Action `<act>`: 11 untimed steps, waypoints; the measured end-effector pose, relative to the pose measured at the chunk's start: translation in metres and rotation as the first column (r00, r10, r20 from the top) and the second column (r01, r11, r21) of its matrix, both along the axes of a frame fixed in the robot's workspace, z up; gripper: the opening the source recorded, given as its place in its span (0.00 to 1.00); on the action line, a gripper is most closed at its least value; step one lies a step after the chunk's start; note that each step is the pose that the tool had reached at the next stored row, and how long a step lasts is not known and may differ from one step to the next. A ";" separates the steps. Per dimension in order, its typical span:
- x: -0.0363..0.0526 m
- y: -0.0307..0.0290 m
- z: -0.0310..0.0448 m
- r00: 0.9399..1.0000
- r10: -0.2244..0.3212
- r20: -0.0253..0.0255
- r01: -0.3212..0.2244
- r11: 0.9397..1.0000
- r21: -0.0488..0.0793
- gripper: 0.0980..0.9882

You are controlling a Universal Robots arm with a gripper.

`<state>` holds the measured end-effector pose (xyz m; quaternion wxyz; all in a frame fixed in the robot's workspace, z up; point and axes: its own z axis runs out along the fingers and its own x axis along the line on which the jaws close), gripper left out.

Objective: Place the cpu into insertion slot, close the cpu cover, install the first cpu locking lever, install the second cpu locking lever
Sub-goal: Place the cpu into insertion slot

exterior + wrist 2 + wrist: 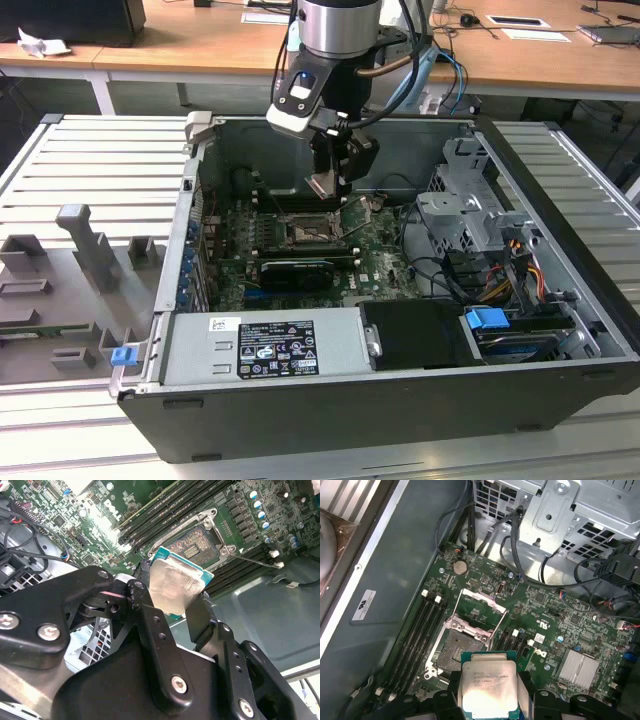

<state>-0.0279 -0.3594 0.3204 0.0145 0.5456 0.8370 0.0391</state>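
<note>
Silver-beige metal marks the cpu (pixel 325 186) in the exterior view: you see it small and tilted in the hand (pixel 333 178), held above the insertion slot (pixel 305 232) inside the computer case (pixel 400 410); the grip is hard to make out there. In the second wrist view, black fingers (pixel 142 572) clamp two opposite cpu edges and hide part of it. In the first wrist view, the cpu covers part of the insertion slot; the cpu cover (pixel 479 611) stands raised.

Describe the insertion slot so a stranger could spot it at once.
Look inside the open black computer case at the green motherboard. On it sits the insertion slot, square, silver-rimmed and dark inside, unlike the long narrow memory slots beside it.
</note>
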 end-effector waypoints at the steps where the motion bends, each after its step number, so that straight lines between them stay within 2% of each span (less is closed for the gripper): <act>1: 0.0000 0.0000 -0.0002 1.000 -0.004 0.000 0.004 1.000 0.000 0.48; 11: -0.0002 0.0001 -0.0025 0.999 -0.047 0.000 0.047 0.999 0.000 0.48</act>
